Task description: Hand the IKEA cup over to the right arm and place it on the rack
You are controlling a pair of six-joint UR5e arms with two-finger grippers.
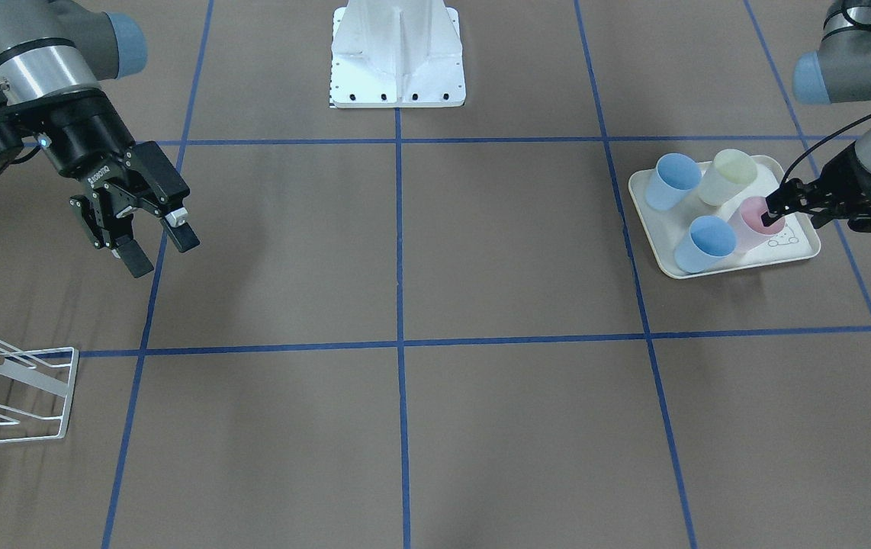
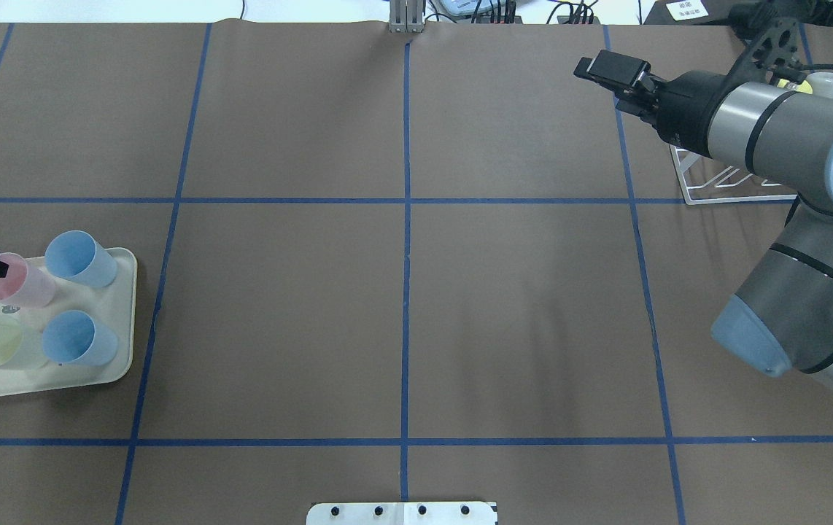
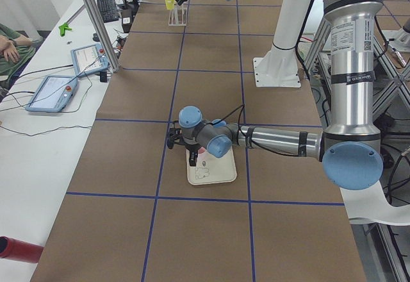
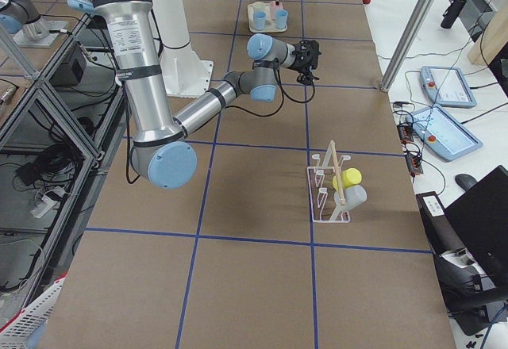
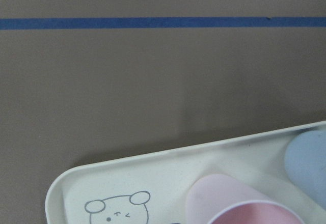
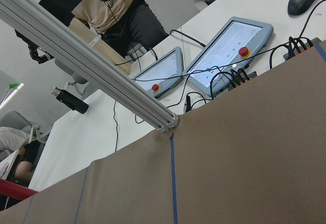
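Note:
A pink cup point(image 1: 748, 227) stands on the cream bear-print tray point(image 1: 795, 255) among two blue cups point(image 1: 704, 244) and a pale yellow-green one point(image 1: 727, 177). My left gripper point(image 1: 769, 212) reaches in from the side, its fingers wide open at the pink cup's rim point(image 2: 1, 281). The left wrist view shows that cup's top point(image 5: 244, 203) and the tray's corner point(image 5: 153, 170). My right gripper point(image 1: 161, 253) hangs open and holds nothing, above the table and back from the white wire rack point(image 1: 20, 381). The rack point(image 4: 327, 194) carries a yellow cup point(image 4: 347, 179) and a greyish one point(image 4: 355, 197).
The white robot base point(image 1: 397, 57) stands at the middle of the table's robot side. Blue tape lines point(image 1: 399, 343) grid the brown table cover. Beyond the table's far edge are tablets point(image 6: 229, 56), cables and an aluminium post point(image 6: 102, 76), with seated people behind.

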